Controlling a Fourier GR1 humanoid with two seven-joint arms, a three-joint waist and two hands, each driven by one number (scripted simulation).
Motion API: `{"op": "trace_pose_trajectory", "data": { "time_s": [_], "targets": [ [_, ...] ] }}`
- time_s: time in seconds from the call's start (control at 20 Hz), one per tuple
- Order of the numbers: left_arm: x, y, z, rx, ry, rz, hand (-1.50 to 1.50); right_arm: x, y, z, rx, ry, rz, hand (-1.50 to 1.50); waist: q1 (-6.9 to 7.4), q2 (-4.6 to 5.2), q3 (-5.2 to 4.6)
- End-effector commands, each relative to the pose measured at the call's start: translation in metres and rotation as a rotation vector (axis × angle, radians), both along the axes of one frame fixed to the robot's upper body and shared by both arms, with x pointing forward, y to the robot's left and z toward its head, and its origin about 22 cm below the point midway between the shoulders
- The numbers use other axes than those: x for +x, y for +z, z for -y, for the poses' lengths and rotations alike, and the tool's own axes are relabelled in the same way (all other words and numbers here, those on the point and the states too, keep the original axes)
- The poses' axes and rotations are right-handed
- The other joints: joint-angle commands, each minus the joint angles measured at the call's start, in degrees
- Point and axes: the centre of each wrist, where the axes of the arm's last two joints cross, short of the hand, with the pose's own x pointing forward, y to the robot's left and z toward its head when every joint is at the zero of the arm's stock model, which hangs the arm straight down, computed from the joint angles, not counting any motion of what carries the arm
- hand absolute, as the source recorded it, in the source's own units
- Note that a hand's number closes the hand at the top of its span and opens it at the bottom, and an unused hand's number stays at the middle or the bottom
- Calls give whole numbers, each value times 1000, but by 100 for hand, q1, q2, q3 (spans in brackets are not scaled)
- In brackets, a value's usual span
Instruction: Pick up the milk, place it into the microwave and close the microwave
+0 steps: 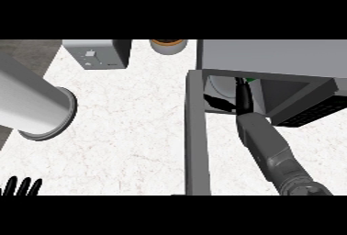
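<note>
Fingers of the left hand (19,187) stand straight and apart at the head view's lower left edge, resting and holding nothing. The right hand (244,102) is inside the mouth of the microwave (271,57); whether it has hold of anything cannot be told. A green sliver at its tip is likely the milk (251,81), so placing seems the step in hand. Next the forearm must back out beside the open door (196,137), which then needs swinging shut. Bare counter (129,137) lies left of the door, and a white cylinder (34,105) stands farther left.
</note>
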Motion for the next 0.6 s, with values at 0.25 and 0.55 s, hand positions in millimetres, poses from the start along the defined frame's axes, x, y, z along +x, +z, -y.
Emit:
{"op": "trace_pose_trajectory", "data": {
  "time_s": [0.25, 0.55],
  "targets": [
    [-16, 16, 16, -13, 13, -12, -150, -32, -37, 12, 138, 67, 30, -150, -193, -123, -7],
    [-4, 6, 19, 16, 5, -62, -150, -61, -65, 18, 226, 154, 16, -150, -375, -181, -18]
  ]
}}
